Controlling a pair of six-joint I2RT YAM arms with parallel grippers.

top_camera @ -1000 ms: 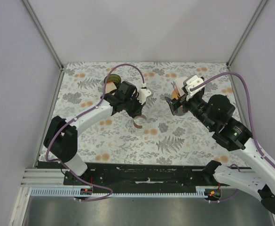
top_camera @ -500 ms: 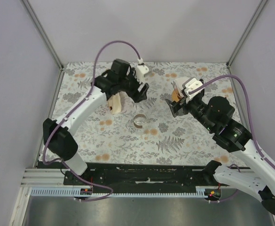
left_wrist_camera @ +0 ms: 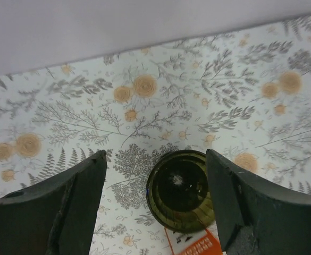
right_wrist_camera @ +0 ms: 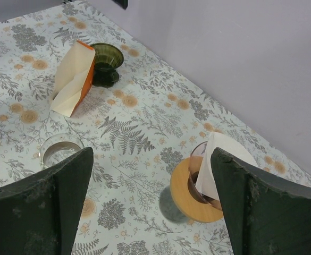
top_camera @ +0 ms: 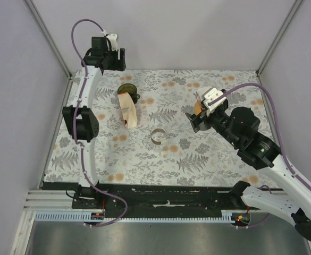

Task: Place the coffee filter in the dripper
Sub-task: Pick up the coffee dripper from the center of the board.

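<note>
A white paper coffee filter (right_wrist_camera: pixel 225 153) stands tilted in an amber glass dripper with a wooden collar (right_wrist_camera: pixel 189 198), seen in the top view at the table's right (top_camera: pixel 198 108). My right gripper (right_wrist_camera: pixel 152 159) hangs open just above and beside it (top_camera: pixel 195 118), gripping nothing. A second, dark green dripper (left_wrist_camera: pixel 181 190) sits at the back left (top_camera: pixel 127 90). My left gripper (left_wrist_camera: pixel 155 155) hovers high over it, open and empty, near the back left corner (top_camera: pixel 112 58).
An orange and cream pack of filters (top_camera: pixel 128 109) lies against the green dripper; its corner (left_wrist_camera: pixel 193 245) shows in the left wrist view. A small clear glass (top_camera: pixel 158 136) stands mid-table. Grey walls close the back and sides.
My left gripper has opened and swung from the small glass at mid-table up to the back left corner. The right arm has barely moved.
</note>
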